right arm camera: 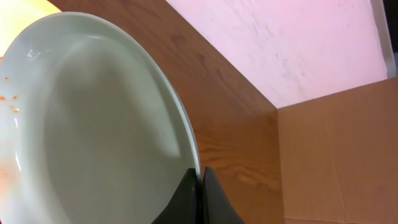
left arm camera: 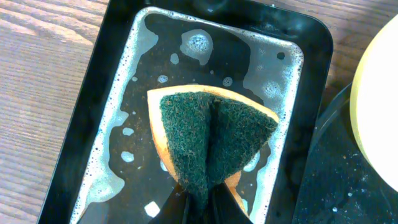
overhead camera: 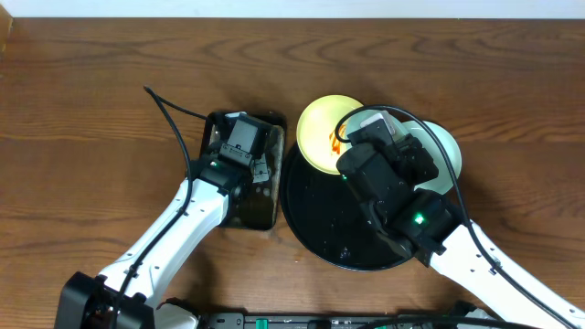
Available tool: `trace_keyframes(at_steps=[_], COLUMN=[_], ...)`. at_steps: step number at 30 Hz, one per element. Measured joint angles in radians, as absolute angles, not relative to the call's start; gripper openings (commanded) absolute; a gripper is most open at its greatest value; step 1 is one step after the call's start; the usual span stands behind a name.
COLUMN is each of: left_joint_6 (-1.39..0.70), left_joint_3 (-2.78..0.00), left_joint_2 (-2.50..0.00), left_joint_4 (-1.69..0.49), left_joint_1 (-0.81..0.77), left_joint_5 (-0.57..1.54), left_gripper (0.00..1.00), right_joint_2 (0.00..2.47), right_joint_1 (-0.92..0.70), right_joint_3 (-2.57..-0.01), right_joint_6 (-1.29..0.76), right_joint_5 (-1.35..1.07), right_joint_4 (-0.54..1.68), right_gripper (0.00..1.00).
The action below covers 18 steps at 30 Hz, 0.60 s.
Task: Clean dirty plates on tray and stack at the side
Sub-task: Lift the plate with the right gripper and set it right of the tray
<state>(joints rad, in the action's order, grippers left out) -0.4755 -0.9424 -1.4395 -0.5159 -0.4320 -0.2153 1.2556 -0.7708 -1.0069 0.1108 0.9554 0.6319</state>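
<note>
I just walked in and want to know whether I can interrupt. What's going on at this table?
Dishwashing is under way. The left end effector pinches a folded sponge over the soapy pan. The right end effector grips the rim of a mint plate at the black tray. A yellow plate smeared with orange sauce lies at the tray's far edge.

I see a matt, grained wooden table (overhead camera: 91,91), a glossy black tray (overhead camera: 315,224), a wet, shiny black pan (left arm camera: 314,56), a sponge (left arm camera: 211,137) with a coarse green scouring face over yellow foam, and a smooth glazed mint plate (right arm camera: 93,124).
</note>
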Motion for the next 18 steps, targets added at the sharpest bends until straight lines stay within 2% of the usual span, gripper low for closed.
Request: trace_keyframes(at_steps=[8, 18], left_joint_6=[-0.476, -0.476], left_joint_3=[-0.942, -0.942], left_joint_2=[-1.440, -1.440], left_joint_4=[-0.516, -0.515], left_joint_1=[-0.432, -0.432], left_joint_5=[-0.215, -0.215], left_gripper=[0.08, 0.08], right_joint_2=[1.256, 1.256], right_joint_1=[-0.714, -0.278], right_joint_3=[-1.007, -1.007], right_joint_6=[0.046, -0.067], right_joint_5=[0.924, 0.645], right_joint_4=[0.628, 0.467], right_gripper=[0.01, 0.01])
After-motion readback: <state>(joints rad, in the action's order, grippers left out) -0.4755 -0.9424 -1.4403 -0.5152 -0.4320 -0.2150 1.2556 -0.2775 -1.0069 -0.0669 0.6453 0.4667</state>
